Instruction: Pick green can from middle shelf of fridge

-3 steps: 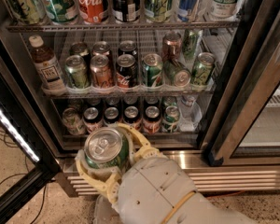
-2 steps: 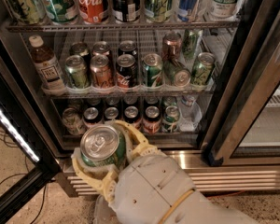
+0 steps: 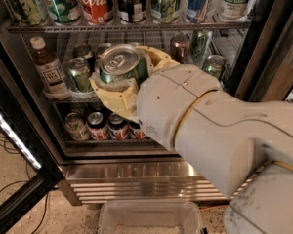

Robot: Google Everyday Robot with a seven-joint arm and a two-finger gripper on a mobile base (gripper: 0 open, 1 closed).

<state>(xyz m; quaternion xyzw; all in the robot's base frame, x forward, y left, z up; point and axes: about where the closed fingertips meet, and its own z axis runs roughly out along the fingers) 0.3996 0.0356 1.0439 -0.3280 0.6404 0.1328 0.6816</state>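
Gripping the green can (image 3: 118, 61) upright, the gripper (image 3: 127, 72) hangs at upper centre-left, before the middle shelf (image 3: 63, 98). Jaws are closed round its body, likely to prevent slipping.

Claw (image 3: 123, 73) at middle shelf (image 3: 56, 98) hides green can (image 3: 118, 60) base.
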